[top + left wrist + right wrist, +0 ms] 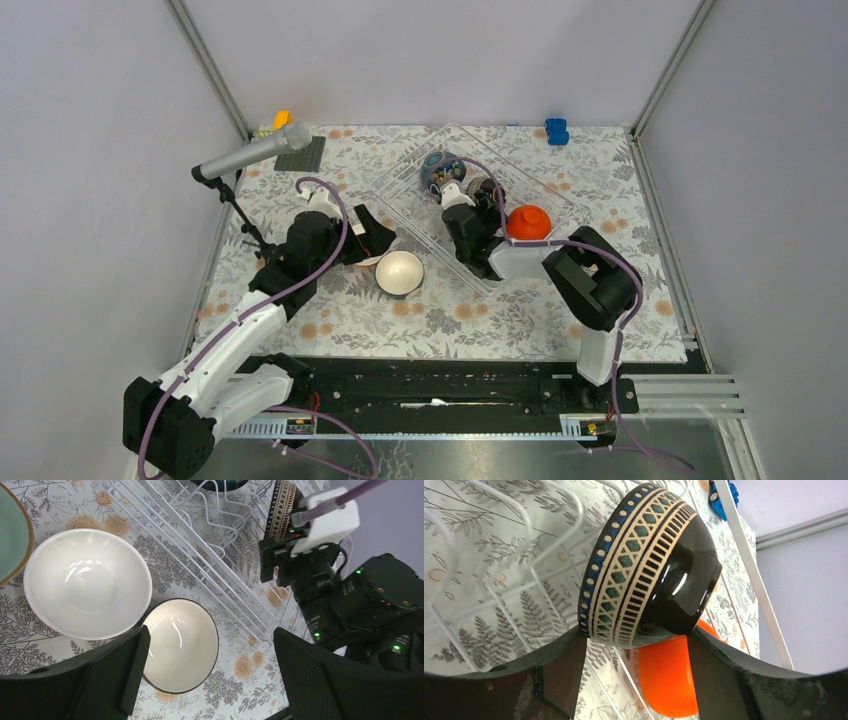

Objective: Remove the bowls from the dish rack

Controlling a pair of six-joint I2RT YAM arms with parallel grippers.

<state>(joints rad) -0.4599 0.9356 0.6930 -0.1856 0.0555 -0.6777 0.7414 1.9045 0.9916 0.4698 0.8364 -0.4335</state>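
The dish rack [410,160] stands at the back centre, and its white wires show in the left wrist view [200,555]. My right gripper [462,192] reaches into it and is shut on a dark brown patterned bowl [649,570] that stands on its edge. An orange bowl [528,222] lies upside down just to the right of it [669,680]. A dark blue patterned bowl [438,170] sits at the rack's far side. My left gripper [210,675] is open above a cream bowl with a dark rim [180,645]. A white bowl [87,582] and a pale green bowl [12,530] lie beside it on the table.
A microphone on a stand [255,152] leans over the table's left side. A dark grey plate [300,155] and a small orange block [282,120] lie at the back left. A blue toy block [556,131] sits at the back right.
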